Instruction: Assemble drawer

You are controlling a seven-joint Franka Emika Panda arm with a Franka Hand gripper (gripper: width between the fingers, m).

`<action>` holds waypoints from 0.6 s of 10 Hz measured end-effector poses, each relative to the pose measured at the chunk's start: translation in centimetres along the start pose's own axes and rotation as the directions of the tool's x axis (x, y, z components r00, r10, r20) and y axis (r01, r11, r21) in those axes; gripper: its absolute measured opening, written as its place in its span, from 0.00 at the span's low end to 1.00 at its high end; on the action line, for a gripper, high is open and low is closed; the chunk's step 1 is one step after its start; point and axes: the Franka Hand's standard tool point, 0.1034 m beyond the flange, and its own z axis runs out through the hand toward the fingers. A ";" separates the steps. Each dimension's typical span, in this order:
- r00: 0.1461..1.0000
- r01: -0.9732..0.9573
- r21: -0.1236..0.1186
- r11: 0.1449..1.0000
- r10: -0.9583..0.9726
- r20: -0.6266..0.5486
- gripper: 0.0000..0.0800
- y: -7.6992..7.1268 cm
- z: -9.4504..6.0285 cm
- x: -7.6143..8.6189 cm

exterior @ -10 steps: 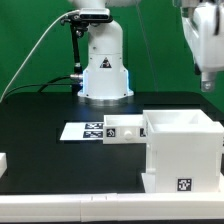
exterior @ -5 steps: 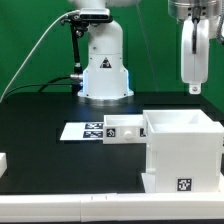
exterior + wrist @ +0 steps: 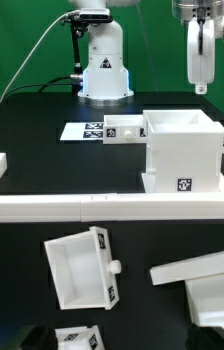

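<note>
- Wrist view looks down on the drawer tray (image 3: 78, 274): an open, thin-walled white box lying mouth-up on the black bench (image 3: 150, 241), with a small round knob (image 3: 115, 265) on one long wall.
- It looks like rigid, light plastic with smooth faces. I judge it stiff and easy to lift, but slippery.
- A pinch across one thin wall, away from the knob, seems the safest hold, since the full width may be too broad for the tool.
- The knob wall faces the drawer case (image 3: 195, 272) with a strip of bare bench between them, so the two are near but apart.
- In the exterior view the tool (image 3: 200, 86) hangs high above the bench, up at the exterior view's right and well apart from the tray (image 3: 124, 128).
- The tray sits far lower and toward the exterior view's left, between the case (image 3: 182, 150) and the marker board (image 3: 82, 130).
- Nothing hangs from the tool; how wide its jaws stand I cannot tell from either view.
</note>
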 end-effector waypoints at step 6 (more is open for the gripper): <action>0.999 0.043 -0.052 0.998 -0.044 -0.018 0.81 1.9 1.2 0.6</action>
